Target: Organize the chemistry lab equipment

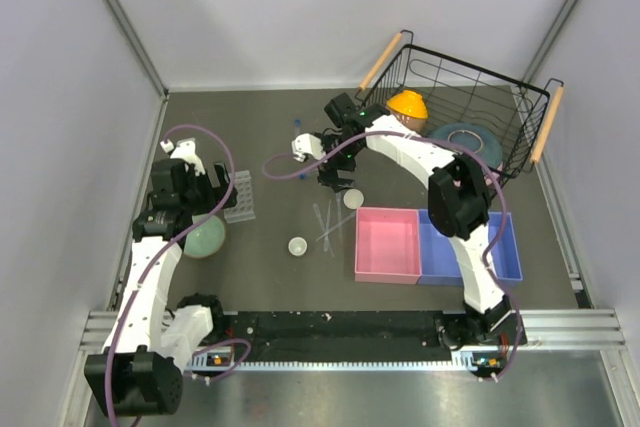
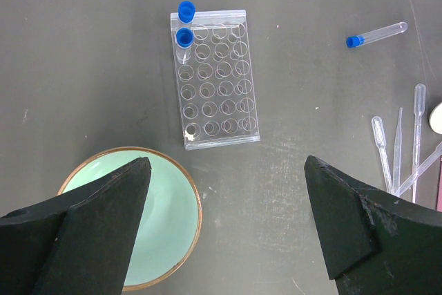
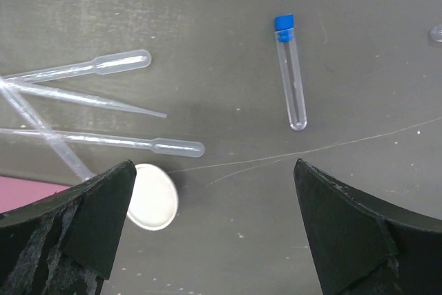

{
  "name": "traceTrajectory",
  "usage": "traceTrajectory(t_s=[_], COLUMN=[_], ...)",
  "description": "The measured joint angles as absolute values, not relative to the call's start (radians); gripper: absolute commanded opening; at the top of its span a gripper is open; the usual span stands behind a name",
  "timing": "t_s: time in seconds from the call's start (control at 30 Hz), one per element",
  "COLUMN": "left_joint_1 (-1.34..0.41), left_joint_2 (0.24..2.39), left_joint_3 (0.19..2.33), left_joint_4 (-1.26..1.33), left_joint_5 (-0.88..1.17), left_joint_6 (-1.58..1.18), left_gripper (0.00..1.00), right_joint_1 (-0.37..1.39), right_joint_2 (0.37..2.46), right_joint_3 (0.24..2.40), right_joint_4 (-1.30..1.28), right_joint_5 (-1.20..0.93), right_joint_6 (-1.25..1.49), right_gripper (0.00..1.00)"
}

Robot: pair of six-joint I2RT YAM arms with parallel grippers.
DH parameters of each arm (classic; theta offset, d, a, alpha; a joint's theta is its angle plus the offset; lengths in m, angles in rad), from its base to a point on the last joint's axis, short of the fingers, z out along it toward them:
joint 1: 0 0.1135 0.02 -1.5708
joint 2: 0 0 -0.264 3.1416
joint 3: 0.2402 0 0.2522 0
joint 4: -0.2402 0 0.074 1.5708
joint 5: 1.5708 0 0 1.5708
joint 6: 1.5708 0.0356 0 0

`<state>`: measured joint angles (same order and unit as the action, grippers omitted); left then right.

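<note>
The clear tube rack [image 2: 215, 79] lies flat on the table with two blue-capped tubes [image 2: 184, 25] in its far-left holes. My left gripper [image 2: 226, 165] hangs open above bare table just short of the rack [image 1: 240, 195]. A loose blue-capped tube [image 3: 290, 70] lies ahead of my right gripper [image 3: 213, 167], which is open and empty. By its left finger sits a white dish [image 3: 153, 197], and several pipettes [image 3: 103, 101] lie crossed beyond it. A second white dish [image 1: 297, 246] sits nearer the arm bases.
A pale green bowl [image 2: 131, 215] sits under my left finger. Pink [image 1: 387, 244] and blue [image 1: 470, 247] bins stand at the right front. The wire basket [image 1: 530, 97] at the back right holds an orange bowl [image 1: 408, 105] and a teal plate [image 1: 465, 137].
</note>
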<state>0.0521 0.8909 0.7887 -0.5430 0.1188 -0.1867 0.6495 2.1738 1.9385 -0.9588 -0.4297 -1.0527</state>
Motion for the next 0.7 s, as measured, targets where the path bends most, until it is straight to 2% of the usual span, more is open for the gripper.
traceTrajectory(t_s=[0.37, 0.7], left_joint_1=[0.052, 0.052], left_joint_2=[0.895, 0.895], left_joint_3=[0.789, 0.789], left_joint_4=[-0.542, -0.542], left_joint_5=[0.119, 0.116], left_joint_6=[-0.184, -0.184], left_gripper=[0.99, 0.99], right_joint_1=[0.649, 0.654], right_joint_2=[2.295, 2.379], right_joint_3=[2.044, 2.12], right_joint_4=[-0.96, -0.95], right_joint_5=[-0.403, -0.385], right_joint_6=[-1.075, -1.081], right_gripper=[0.98, 0.93])
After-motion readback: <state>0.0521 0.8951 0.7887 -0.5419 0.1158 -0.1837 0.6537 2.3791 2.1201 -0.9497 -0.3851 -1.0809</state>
